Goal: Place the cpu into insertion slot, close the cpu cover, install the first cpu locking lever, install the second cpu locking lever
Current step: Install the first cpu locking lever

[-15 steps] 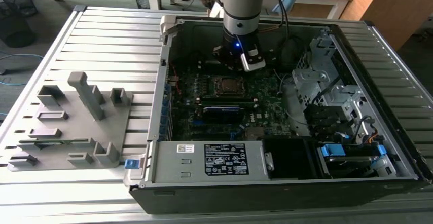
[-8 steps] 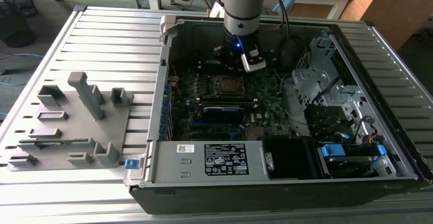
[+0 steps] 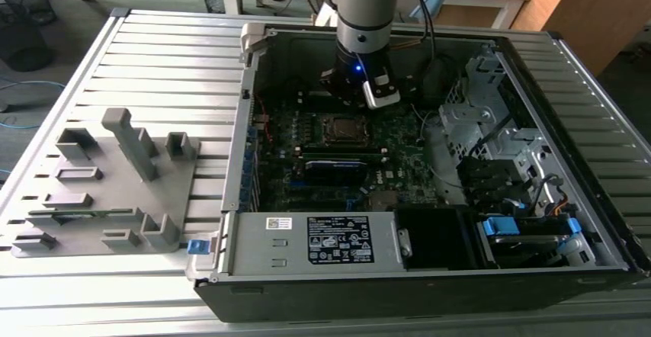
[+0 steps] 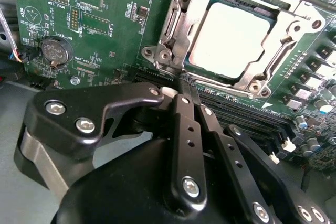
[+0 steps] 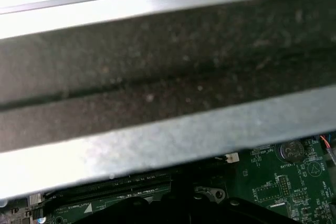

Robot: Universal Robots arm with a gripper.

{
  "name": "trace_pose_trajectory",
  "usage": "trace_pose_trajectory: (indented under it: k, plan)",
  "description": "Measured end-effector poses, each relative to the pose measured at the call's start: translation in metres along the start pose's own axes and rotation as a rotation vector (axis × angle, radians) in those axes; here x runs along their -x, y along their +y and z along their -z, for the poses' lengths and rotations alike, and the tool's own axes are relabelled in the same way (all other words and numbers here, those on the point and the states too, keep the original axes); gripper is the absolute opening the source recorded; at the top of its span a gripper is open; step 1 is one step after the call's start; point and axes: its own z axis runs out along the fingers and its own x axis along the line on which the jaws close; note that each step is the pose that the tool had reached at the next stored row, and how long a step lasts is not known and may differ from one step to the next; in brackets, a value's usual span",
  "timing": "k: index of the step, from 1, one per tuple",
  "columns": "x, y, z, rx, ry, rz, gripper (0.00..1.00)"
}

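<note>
Cpu (image 4: 233, 38) in insertion slot (image 4: 178, 51) under closed cpu cover (image 4: 294, 30); end effector (image 4: 181, 88) fingers together

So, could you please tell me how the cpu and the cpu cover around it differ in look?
The cpu is a solid, pale, matte square; the cpu cover is a shinier open metal frame with a large window. The cpu lies inside, showing through that window, while the cpu cover borders it. Both are square and metallic grey.
</note>
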Motion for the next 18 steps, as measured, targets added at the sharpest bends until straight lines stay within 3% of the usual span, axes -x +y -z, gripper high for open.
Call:
trace_pose_trajectory:
  k: [16, 18]
  plan:
    - [0.0006, -0.0019, -0.0011, 0.0072, -0.0001, 0.0, 0.11]
    - [0.0006, -0.002, -0.0011, 0.0132, 0.0011, -0.001, 0.11]
